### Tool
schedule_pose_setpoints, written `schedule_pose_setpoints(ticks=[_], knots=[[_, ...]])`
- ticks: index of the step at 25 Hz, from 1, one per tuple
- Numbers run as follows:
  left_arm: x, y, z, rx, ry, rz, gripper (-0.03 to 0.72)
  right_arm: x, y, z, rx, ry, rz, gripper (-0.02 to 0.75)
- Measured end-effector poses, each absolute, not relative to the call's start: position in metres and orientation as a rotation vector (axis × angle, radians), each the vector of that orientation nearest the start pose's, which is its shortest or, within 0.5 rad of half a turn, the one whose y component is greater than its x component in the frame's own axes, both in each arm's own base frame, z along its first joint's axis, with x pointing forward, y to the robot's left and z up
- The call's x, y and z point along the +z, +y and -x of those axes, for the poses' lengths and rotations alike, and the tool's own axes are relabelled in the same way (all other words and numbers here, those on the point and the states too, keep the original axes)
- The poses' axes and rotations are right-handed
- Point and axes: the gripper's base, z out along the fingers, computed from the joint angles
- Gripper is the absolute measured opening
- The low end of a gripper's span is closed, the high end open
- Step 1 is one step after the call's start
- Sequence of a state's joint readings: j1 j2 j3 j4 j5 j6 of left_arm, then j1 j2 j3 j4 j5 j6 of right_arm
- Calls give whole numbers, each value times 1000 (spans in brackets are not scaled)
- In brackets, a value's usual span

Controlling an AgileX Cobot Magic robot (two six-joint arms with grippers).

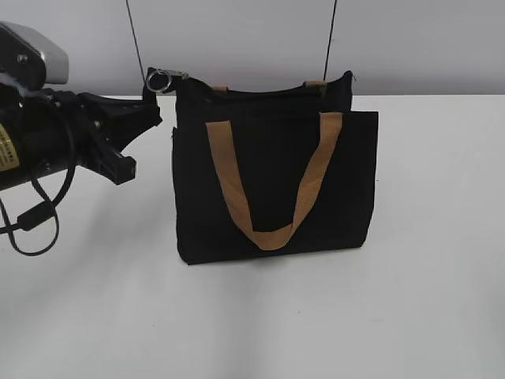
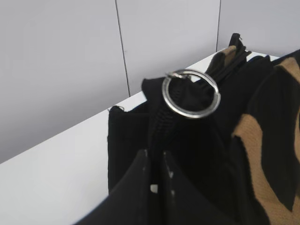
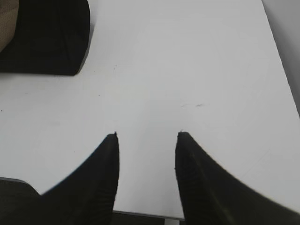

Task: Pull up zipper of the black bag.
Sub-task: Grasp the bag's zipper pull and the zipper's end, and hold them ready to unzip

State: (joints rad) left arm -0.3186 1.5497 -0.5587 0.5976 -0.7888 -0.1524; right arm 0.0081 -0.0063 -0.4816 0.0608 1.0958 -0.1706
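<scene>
**Left gripper at the zipper's end**

On the left, the left gripper (image 2: 155, 161), fingers nearly closed, sits just below the zipper (image 1: 260, 91) pull ring; whether it grips anything is unclear. The black bag (image 1: 272, 178) stands upright mid-tabletop (image 1: 426, 300). The right gripper (image 3: 146, 140) hangs open, idle. The pull seems to remain.

The black bag (image 1: 272, 185) stood upright on its base, a rectangular fabric tote with its broad front face toward the exterior camera. One tan webbing strap hung down that face in a U-shaped loop; the ends of a second tan strap showed at the rear top edge. The zipper (image 2: 159, 123) ran along the top edge as a black toothed line. Its pull, a silver metal ring (image 1: 161, 80), projected past the bag's upper left corner in the exterior view.
</scene>
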Motion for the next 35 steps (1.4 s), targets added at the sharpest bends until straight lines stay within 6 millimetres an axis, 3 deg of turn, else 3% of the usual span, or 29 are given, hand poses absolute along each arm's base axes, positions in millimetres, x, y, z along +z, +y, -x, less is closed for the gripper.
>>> schedule_pose_setpoints(ticks=[12,16,27,35], knots=[[227,-120,-256,-368,1520,-755,4,270,6,5,-2,2080,193,320],[229,-120,-256,-371,1508,-750,4,274,13,-6,55,2126,280,320],[239,-123,-254,-417,1407,-731,4,297,47,-92,384,2007,596,320],[245,-125,-257,-415,1383,-730,4,277,81,-161,595,1990,747,320]])
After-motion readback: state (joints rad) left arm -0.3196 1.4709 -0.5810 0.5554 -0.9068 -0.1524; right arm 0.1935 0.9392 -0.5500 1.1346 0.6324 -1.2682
